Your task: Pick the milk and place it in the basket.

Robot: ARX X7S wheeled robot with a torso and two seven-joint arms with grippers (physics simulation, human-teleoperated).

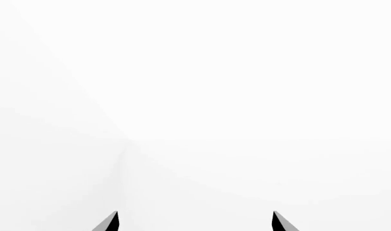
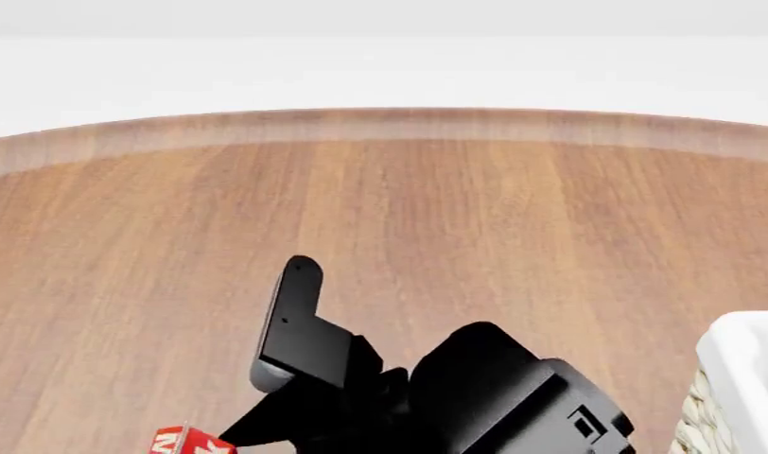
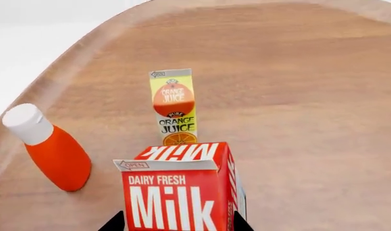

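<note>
A: Two grippers to log. State of the right gripper [image 3: 177, 225]?
B: Clamped on the milk [image 3: 181, 190], fingertips on both sides of the carton, above the wooden desk [image 3: 298, 96].
A: Left gripper [image 1: 194, 221]?
B: Tips apart, nothing between, blank white ahead.
A: Basket [image 2: 738, 388]?
B: Corner only, head view's lower right edge, well apart from the milk.
A: Others?
B: Orange juice carton [image 3: 174, 107] upright behind the milk, orange bottle [image 3: 51, 149] beside it.
</note>
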